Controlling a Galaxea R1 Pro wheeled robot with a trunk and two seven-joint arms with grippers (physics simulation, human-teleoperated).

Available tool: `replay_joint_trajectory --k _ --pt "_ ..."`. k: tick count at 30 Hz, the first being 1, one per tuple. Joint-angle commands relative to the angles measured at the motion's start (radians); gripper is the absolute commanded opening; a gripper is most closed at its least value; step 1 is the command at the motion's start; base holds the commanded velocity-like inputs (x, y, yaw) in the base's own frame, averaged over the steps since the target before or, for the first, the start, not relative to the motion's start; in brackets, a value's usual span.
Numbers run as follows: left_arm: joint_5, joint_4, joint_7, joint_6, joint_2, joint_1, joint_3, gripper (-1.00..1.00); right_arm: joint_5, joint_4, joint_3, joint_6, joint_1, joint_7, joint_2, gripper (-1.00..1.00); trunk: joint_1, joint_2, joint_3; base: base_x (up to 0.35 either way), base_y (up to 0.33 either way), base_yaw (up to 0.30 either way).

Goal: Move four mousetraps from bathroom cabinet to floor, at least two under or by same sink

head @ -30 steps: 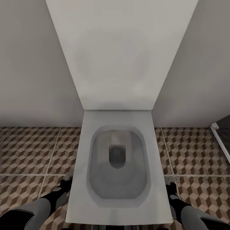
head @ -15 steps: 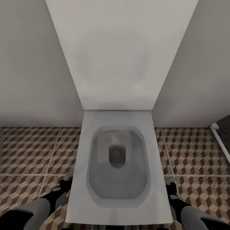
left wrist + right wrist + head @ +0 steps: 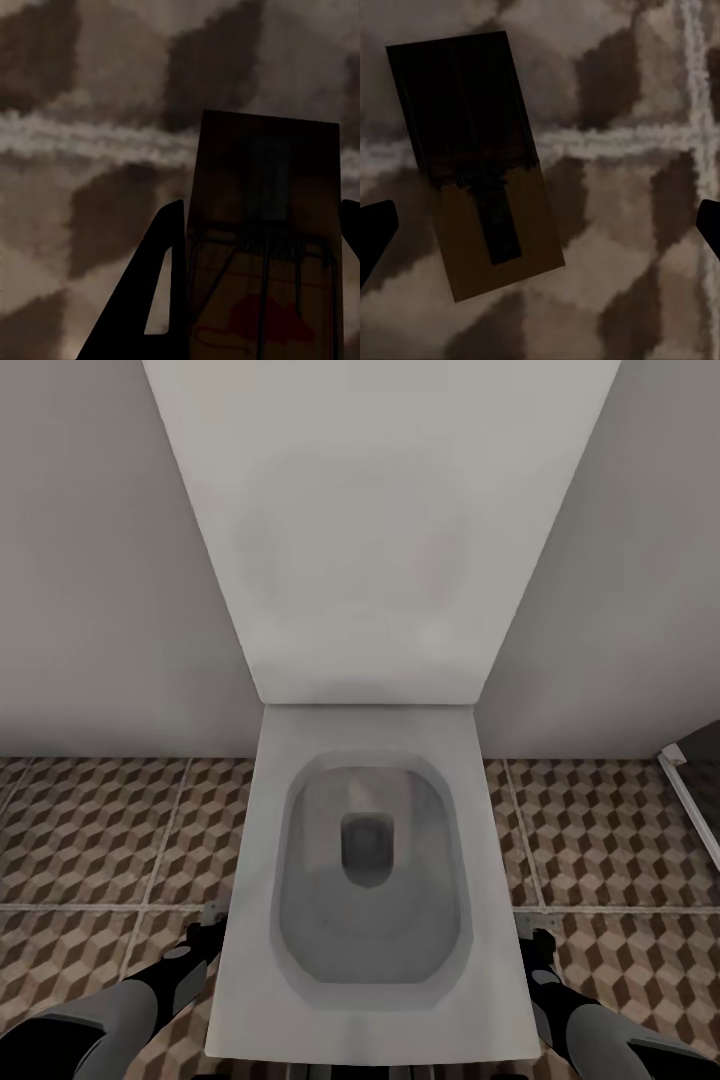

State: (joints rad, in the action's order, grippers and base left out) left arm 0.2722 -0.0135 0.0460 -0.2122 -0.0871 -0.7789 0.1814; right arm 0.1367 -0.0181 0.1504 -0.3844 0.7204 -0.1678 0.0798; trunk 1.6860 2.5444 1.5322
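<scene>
In the left wrist view, a brown wooden mousetrap [image 3: 262, 300] with wire parts and a red mouse print sits between the dark fingers [image 3: 154, 300] of my left gripper [image 3: 262, 206], which is shut on it just above the cube-patterned bathroom floor [image 3: 75, 112]. In the right wrist view, a second mousetrap [image 3: 472, 150] lies flat on the floor tiles [image 3: 645, 112]; my right gripper [image 3: 547, 217] is open, its fingers spread wide and apart from it. In the head view, both grippers [image 3: 205, 930] [image 3: 535, 940] hang low on either side of a toilet. The cabinet and sink are out of view.
A white toilet [image 3: 365, 860] with its tall white back panel [image 3: 370, 530] stands directly ahead against grey walls. Patterned floor [image 3: 90, 830] runs to both sides of it. A dark, white-framed edge [image 3: 695, 780] shows at the far right.
</scene>
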Motion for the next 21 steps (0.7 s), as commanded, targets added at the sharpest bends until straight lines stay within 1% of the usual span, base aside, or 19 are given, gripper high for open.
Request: replay_joint_trajectory --k 1,21 --pt "0.010 0.003 0.003 -0.004 0.000 0.000 0.006 -1.00 0.011 0.001 0.008 -0.003 0.001 -0.004 0.000 1.00 0.000 0.000 0.001 0.000 0.000 0.000" --pt "0.010 0.001 0.003 -0.004 0.000 0.000 0.006 -1.00 0.011 0.001 0.008 -0.002 0.001 -0.003 0.000 1.00 0.000 0.000 0.001 0.000 0.000 0.000"
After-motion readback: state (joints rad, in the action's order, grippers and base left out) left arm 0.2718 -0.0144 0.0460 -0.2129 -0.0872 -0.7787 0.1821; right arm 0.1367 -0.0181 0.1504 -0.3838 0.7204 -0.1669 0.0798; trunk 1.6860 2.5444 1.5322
